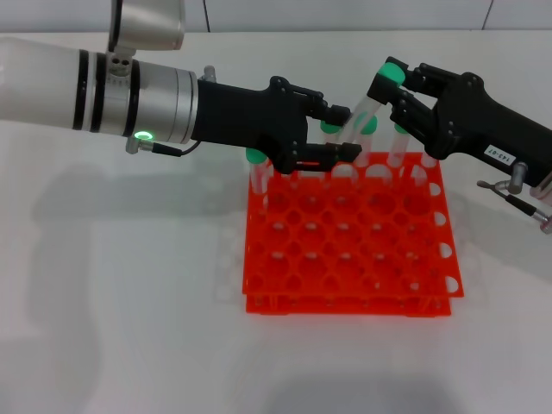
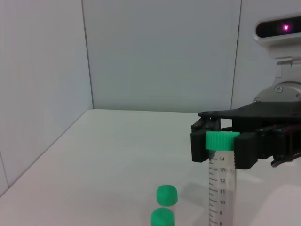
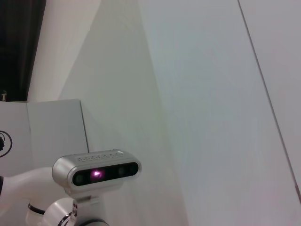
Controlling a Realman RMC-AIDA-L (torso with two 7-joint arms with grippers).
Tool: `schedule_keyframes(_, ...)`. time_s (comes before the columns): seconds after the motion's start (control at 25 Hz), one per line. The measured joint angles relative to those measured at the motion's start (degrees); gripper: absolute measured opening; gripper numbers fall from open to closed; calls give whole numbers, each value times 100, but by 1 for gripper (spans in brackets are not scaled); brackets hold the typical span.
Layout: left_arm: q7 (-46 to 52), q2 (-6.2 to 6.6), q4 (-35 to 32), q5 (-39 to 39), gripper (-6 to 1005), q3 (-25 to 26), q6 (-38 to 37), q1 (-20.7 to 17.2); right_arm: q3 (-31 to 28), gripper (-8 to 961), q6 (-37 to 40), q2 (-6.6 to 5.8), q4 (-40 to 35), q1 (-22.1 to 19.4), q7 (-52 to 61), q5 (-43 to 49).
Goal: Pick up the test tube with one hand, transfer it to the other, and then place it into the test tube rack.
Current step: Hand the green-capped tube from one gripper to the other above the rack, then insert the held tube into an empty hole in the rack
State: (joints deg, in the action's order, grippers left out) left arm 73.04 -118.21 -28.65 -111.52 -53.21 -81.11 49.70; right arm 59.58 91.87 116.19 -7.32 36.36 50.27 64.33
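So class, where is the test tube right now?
In the head view, the test tube is tilted above the rack's far edge, its green cap clamped in the right gripper, with the left gripper just beside it.

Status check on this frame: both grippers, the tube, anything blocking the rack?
Right gripper shut on test tube at its green cap, above rack's back row. Left gripper alongside the tube, grip unclear. Other capped tubes crowd that row.

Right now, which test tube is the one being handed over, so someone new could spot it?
Find the orange-red test tube rack on the white table. Above its far edge the right gripper grips the test tube at its green cap. Unlike the other capped tubes standing in holes, it hangs tilted in the air.
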Motion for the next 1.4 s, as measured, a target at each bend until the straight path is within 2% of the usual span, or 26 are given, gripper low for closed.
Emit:
schedule_keyframes(0.12,60,0,0,2,502,-2,-2,-4,-11,267,0,0,0,-9,1,0)
schedule_keyframes(0.28,189,1,-90,-15,606,-8,-21,-45,-33,266,19,-1,-3,-31,6,1)
schedule_keyframes(0.48,703,-67,-1092,-27,737,-68,-299,-578,2,266,43,0,-21,-36,6,1)
schedule_keyframes(0.68,1498,-89,-2256,4,811,-74,-747,-1144,2,266,71,-7,-90,-51,16,11)
schedule_keyframes(1.04,2471,-97,-4027,291,808,-83,-1196,-2261,70,266,144,-64,-213,-72,52,48)
schedule_keyframes(1.4,2606,-81,-4943,521,806,69,-1547,-3333,398,266,85,-95,-711,-183,317,63)
